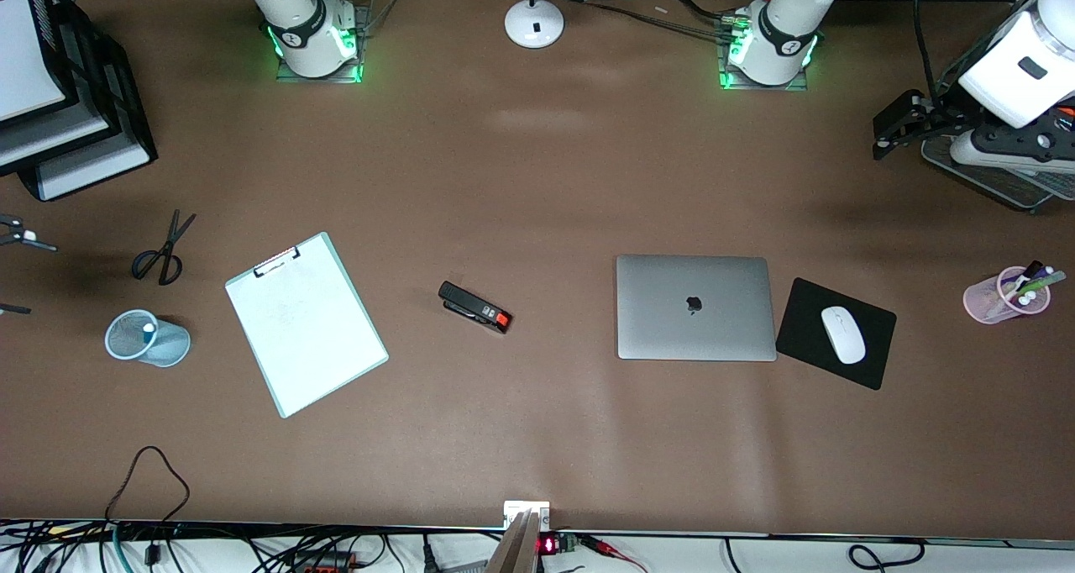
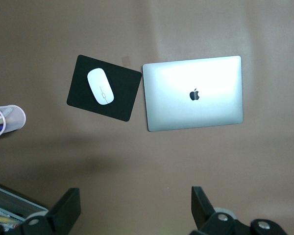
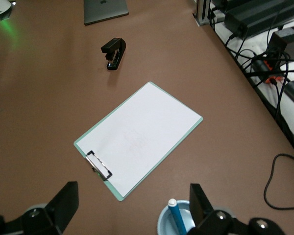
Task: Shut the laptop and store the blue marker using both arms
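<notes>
Brown tabletop (image 1: 537,178) fills the scene, with two white arm bases along its top edge. Toward the left arm's end lies the laptop (image 1: 695,307), lid shut flat with the apple logo facing up, just beside a black mouse pad (image 1: 806,321) carrying a white mouse (image 1: 842,334). The blue marker (image 3: 176,218) stands white end up in a mesh cup (image 1: 144,339) toward the right arm's end, near a white clipboard (image 1: 304,324) and black scissors (image 1: 165,251). A black stapler (image 1: 474,307) sits between clipboard and laptop.

The left gripper (image 2: 135,205) hangs over bare table near the laptop, fingers spread wide and empty. The right gripper (image 3: 132,200) hovers above the cup, also wide and empty.

Both steps look finished. The marker seems light, stiff and smooth; a pinch on its exposed upper barrel would suit it.
</notes>
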